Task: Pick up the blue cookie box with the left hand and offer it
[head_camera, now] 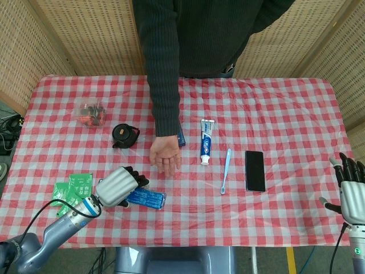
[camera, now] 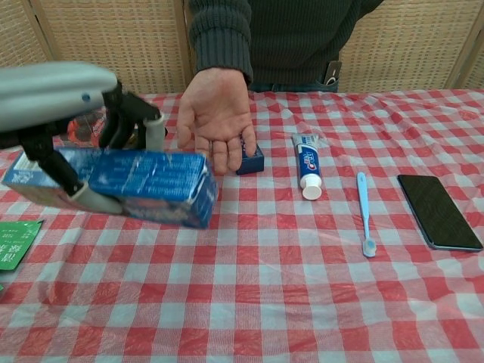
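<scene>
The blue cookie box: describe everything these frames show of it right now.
The blue cookie box is a long rectangular carton, cardboard by its look, blue with white print and a pale pink end panel. The left hand grips it from above, fingers wrapped around front and back. In the chest view it is lifted off the checked tablecloth, lying roughly level, slightly tilted. It sits short of the person's open palm, not touching it.

blue cookie box [camera: 128, 184]: glossy card | tablecloth [camera: 302, 287]: wrinkled cloth | phone [camera: 439, 211]: glossy

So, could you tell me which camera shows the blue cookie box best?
The chest view: the blue cookie box fills the foreground, its long side visible in the left hand. The head view shows a long stretch of it beyond that hand.
</scene>
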